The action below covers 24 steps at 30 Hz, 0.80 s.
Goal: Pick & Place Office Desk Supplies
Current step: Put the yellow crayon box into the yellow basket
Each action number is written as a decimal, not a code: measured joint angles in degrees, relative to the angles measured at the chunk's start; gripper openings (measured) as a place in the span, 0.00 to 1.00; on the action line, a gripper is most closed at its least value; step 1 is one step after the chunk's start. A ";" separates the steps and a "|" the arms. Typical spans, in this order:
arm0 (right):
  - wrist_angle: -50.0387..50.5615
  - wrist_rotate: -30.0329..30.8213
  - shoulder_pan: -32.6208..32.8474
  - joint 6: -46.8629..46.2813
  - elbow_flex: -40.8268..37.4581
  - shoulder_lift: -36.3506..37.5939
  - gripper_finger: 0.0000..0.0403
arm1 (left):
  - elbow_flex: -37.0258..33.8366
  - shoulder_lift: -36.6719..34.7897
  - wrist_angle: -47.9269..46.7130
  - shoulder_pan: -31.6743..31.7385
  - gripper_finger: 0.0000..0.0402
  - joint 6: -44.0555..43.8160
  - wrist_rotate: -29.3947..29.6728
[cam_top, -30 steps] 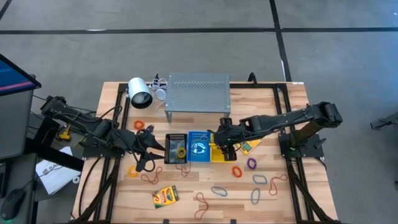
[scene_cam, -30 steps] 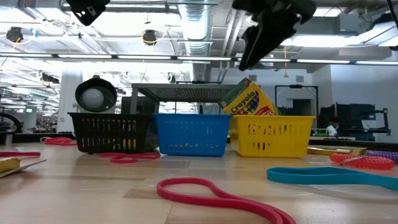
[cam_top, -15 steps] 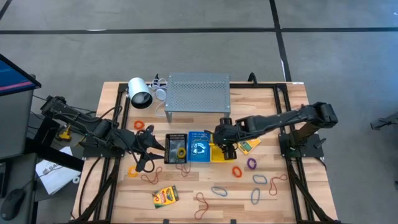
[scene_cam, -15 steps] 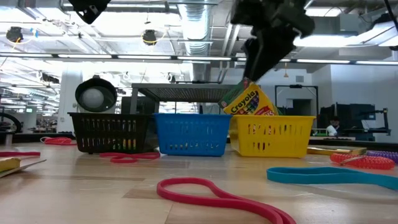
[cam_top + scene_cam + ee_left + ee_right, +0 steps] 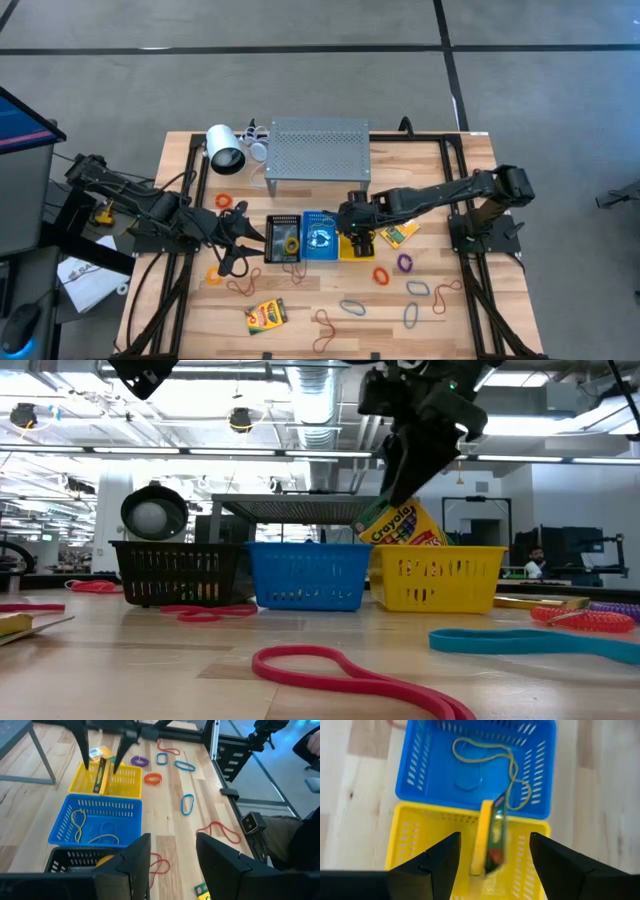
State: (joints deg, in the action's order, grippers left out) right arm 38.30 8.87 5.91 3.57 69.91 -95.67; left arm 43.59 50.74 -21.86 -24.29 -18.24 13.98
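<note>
While my right gripper (image 5: 490, 857) hangs spread, the crayon box (image 5: 490, 837) stands on edge in the yellow basket (image 5: 410, 832).
It has drifted left since release; that box is placed.

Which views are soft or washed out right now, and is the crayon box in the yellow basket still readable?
Right wrist view: slightly blurred, crayon box smeared, its print unreadable. Low view: ceiling lights glare, right gripper silhouetted, yet the box's lettering reads above the yellow basket. Left wrist view: sharp on the baskets. High view: evenly lit.

Right gripper (image 5: 361, 239) farther toward the blue basket (image 5: 320, 236), now directly over the upright crayon box (image 5: 400, 526).
</note>
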 joint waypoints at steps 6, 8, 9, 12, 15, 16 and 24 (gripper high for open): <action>1.14 -1.58 -0.03 -0.11 -0.12 -1.74 0.52 | 0.00 -0.01 -0.03 0.00 0.38 0.02 0.47; 0.57 -1.73 0.02 -0.13 0.14 -2.36 0.50 | 0.00 0.00 -0.07 0.00 0.38 0.02 0.73; 1.50 -1.78 0.02 -0.13 0.09 -2.32 0.48 | 0.00 -0.01 -0.08 0.00 0.38 0.02 0.82; 1.22 -1.91 0.02 -0.15 0.13 -2.20 0.44 | 0.00 0.00 -0.18 0.00 0.38 0.02 0.90; 1.69 -1.91 0.00 -0.15 0.11 -2.20 0.38 | 0.00 0.00 -0.16 0.00 0.38 0.01 0.94; 1.72 -1.89 -0.02 -0.15 0.11 -2.20 0.35 | 0.00 -0.02 -0.19 0.00 0.38 0.02 0.99; 1.77 -1.88 0.00 -0.13 0.11 -2.20 0.11 | 0.00 -0.02 -0.16 0.00 0.38 0.02 1.07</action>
State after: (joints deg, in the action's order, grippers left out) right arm 40.07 6.99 5.91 3.44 70.02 -97.86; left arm 43.59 50.72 -22.02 -24.29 -18.22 15.05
